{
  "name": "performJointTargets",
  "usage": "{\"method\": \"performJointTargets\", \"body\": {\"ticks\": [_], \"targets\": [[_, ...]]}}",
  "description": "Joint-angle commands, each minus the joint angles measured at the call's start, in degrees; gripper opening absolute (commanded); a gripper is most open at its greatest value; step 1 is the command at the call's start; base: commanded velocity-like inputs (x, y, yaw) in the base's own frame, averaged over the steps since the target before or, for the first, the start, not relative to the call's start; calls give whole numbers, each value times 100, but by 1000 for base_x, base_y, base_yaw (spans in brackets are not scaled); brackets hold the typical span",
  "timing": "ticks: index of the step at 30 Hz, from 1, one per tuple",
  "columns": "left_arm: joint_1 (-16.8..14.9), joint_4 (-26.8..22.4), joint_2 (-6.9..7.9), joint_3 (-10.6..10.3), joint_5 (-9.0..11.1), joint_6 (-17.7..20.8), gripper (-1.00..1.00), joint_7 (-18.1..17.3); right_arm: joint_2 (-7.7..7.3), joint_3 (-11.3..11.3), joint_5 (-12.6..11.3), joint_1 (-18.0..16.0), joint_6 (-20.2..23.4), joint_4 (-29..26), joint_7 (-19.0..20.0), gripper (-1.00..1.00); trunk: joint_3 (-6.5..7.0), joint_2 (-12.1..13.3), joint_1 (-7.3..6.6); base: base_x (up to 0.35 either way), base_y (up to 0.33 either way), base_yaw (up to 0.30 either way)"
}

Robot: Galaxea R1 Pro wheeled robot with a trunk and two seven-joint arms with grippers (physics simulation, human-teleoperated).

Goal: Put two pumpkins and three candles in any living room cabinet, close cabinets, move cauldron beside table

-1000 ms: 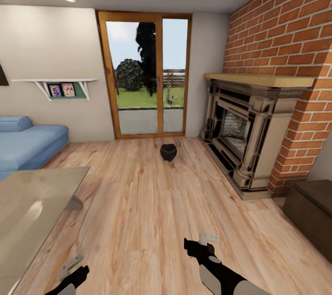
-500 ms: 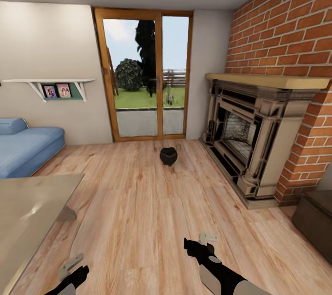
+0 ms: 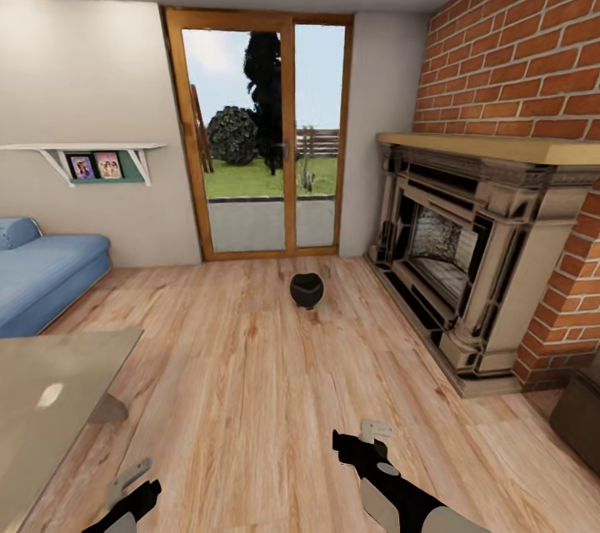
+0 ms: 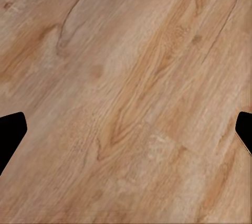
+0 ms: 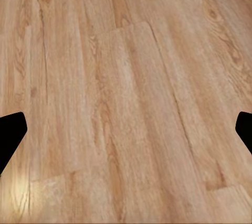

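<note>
Cauldron (image 3: 307, 290) stands upright on the wood floor (image 3: 250, 400), far centre of the room, just in front of the glass patio door (image 3: 260, 133) and left of the fireplace (image 3: 467, 266); nothing touches it, and it is well apart from both arms. Table (image 3: 42, 408) corner shows near left, glossy grey top, one angled leg under it; a wide stretch of bare floor lies between table and cauldron. Dark-brown cabinet (image 3: 583, 416) edge at near right, past the brick wall (image 3: 533, 58). Blue sofa (image 3: 42, 275) at far left under a wall shelf (image 3: 92, 154). Left gripper (image 3: 125, 493) and right gripper (image 3: 364, 439) hang low at the near edge, pointed at the floor; both wrist views show fingertips spread wide to the frame sides with only planks between, so both are parted and holding nothing. Handling judgement: matte black, round-bellied, likely rigid and fairly heavy for its size, not fragile; the belly is too wide and curved to pinch, so the rim of the wide mouth looks the best hold, one finger inside and one outside. Contents, if any, cannot be made out at this range. A single-sided rim grip may let it tilt.
</note>
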Motion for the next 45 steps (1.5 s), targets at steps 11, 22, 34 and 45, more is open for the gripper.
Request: {"method": "performJointTargets", "body": {"ticks": [11, 22, 34, 45], "targets": [[-3, -3, -7, -49, 30, -8, 100, 25, -4, 49, -52, -6, -25, -1, -29, 100, -7, -3, 4, 335, 86, 0], [-3, -3, -8, -49, 30, -8, 100, 25, 4, 49, -52, -6, -25, -1, -29, 100, -7, -3, 4, 335, 98, 0], [-3, -3, -8, -49, -30, -8, 100, 25, 0, 49, -52, -6, -24, -1, -29, 100, -7, -3, 4, 335, 100, 0], [-9, -152, 48, -117, -51, 70, 100, -6, 10, 43, -49, -9, 50, -11, -82, 100, -7, -3, 4, 320, 102, 0]]}}
